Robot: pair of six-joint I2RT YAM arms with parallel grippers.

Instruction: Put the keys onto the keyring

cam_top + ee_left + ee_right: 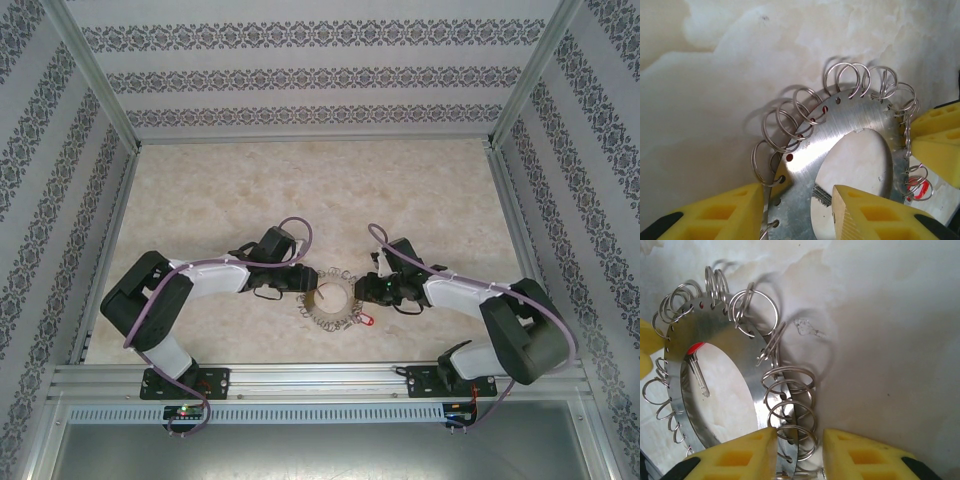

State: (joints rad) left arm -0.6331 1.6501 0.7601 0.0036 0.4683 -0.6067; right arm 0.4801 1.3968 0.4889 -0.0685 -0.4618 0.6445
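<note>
The keyring, a flat silvery ring fringed with wire loops, lies on the table between my two grippers near the table's front. My left gripper is partly open across the keyring's band, one finger at the outer rim and the other inside the hole. My right gripper straddles the opposite rim of the keyring and its loops, open, with a slim gap at the right finger. A red-headed key lies on the table, seen through the hole, with its head partly under the band.
The marble-patterned table stretches far behind the ring. Patterned walls and metal rails close in the workspace. A tiny clear scrap lies on the table beside the ring. My right gripper's yellow fingers stand astride the ring's right edge.
</note>
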